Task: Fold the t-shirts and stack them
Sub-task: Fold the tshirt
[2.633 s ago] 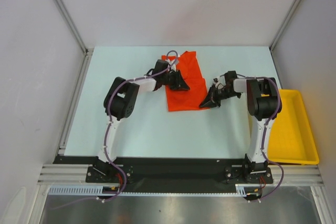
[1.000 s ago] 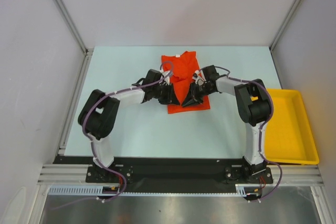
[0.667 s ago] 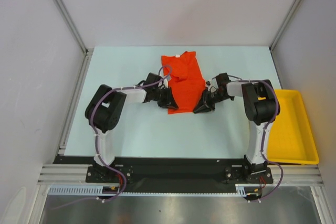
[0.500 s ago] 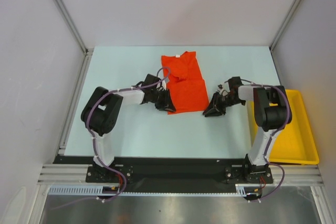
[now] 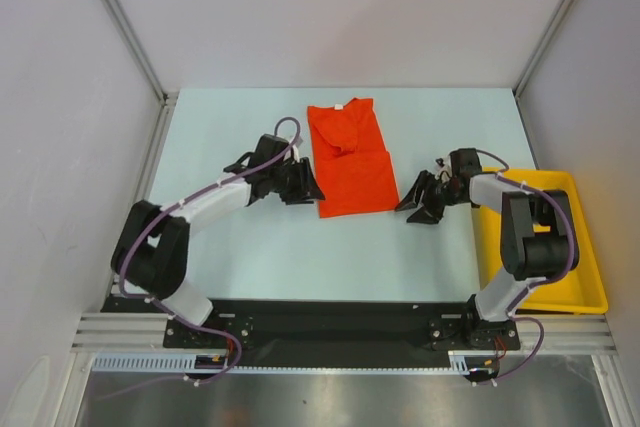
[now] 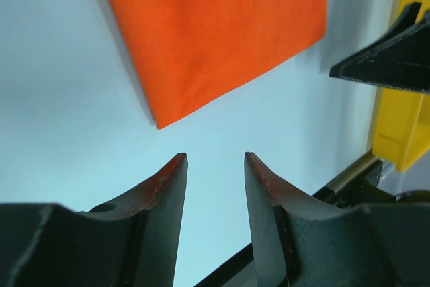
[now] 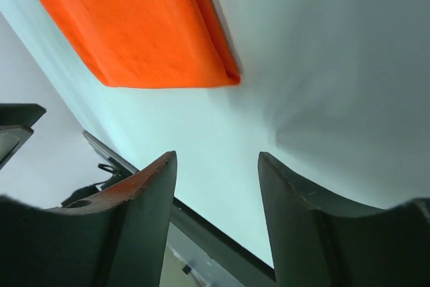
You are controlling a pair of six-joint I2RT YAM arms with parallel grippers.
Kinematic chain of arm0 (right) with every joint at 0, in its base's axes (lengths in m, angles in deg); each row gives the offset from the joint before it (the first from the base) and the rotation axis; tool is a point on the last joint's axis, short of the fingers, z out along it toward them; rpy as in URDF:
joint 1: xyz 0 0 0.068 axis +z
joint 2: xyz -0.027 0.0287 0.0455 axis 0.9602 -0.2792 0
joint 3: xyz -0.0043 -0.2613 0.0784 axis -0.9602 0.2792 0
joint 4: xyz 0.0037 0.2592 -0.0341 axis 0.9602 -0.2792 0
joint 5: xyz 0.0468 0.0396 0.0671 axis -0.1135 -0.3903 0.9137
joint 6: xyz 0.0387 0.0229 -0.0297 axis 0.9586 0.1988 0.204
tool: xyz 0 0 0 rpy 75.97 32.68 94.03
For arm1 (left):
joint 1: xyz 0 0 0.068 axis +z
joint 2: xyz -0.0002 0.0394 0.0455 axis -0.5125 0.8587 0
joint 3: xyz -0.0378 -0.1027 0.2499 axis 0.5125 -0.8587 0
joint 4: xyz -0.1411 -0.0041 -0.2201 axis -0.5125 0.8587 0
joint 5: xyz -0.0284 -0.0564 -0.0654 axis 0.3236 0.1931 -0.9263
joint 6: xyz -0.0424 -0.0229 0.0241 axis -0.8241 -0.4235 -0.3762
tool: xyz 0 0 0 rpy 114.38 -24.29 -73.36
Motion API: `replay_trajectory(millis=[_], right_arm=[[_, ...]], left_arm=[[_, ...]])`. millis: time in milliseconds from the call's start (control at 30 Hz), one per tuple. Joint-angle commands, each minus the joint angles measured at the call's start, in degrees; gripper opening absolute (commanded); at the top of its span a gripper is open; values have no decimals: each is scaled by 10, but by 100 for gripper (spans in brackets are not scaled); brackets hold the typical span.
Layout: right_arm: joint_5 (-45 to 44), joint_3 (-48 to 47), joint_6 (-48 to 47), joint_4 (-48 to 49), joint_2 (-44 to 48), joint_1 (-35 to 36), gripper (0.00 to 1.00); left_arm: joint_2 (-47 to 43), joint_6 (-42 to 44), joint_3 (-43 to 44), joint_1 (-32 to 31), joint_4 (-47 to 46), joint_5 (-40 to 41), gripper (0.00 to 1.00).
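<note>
Spread apart and pinching nothing at both the left gripper (image 6: 213, 159) and the right gripper (image 7: 216, 156). Poised off the cloth at nine and three o'clock of the t-shirt (image 5: 350, 159), near its six-o'clock corners. Lying flat on the table (image 5: 250, 247), folded narrow, collar at twelve. Probably light, limp, apt to sag and slide open; best pinched through all layers at those near corners.

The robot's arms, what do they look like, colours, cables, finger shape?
Both the left arm and right arm have white links with bulky black joints, and a thin purple cable runs along each. The left gripper and right gripper have two black, curved fingers tapering to points.
</note>
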Motion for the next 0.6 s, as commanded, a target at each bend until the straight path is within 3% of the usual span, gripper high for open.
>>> replay_trajectory(millis=[0,67,167,267,300,400,567], right_arm=[[-9,25,61,57,57,-14,58],[-17,29,48,40,66,-15,59],[-31,56,42,40,85,-21,62],[-21,86,64,70,99,-24,61],[-23,88,71,73,99,-22,61],[-35,88,84,75,103,-21,60],[-61,87,121,92,95,-19,53]], left_arm=[[-79,1,2,-11,19,93,46],[-108,5,4,-23,44,130,47],[-158,-45,-61,-23,-7,128,50],[-201,-162,-160,-25,-81,122,50],[-218,-238,-227,-28,-109,131,50],[-257,-357,-334,-45,-249,159,49],[-207,-394,-302,-76,-261,174,49]])
